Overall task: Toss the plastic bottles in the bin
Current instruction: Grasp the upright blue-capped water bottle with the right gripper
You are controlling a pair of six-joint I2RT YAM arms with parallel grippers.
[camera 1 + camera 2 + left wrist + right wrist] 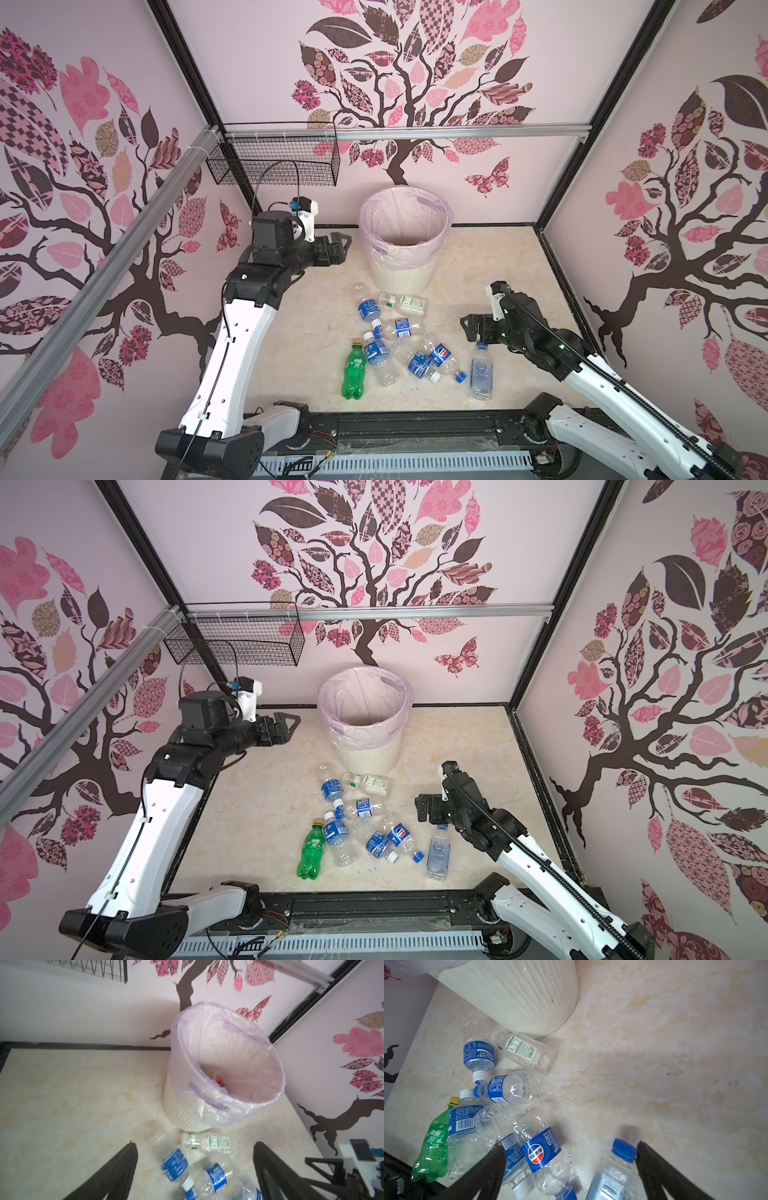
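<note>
Both wide, left end effector (pixel 195 1146), right end effector (pixel 569 1144), wrist-only red item (pixel 220 1082) in bin (pixel 182 1109)

Stereo head: both top views look steeply down from high above the near edge of the cream marble-patterned tabletop (pixel 291 291) toward the pink tree-printed back wall (pixel 266 83), distant enough to hold the whole workspace, and show nearly the same scene. Left wrist camera: raised, looking obliquely down from behind the left gripper (pixel 194 1144) into the round cream-white ribbed bin with translucent pink liner (pixel 180 1109). Right wrist camera: low and close over the tabletop behind the right gripper (pixel 569 1142), facing the clear blue-labelled plastic bottles (pixel 542 1147); shares with the left wrist view the bin's ribbed wall and the clear white-and-green-labelled bottle (pixel 523 1051) beside it.
</note>
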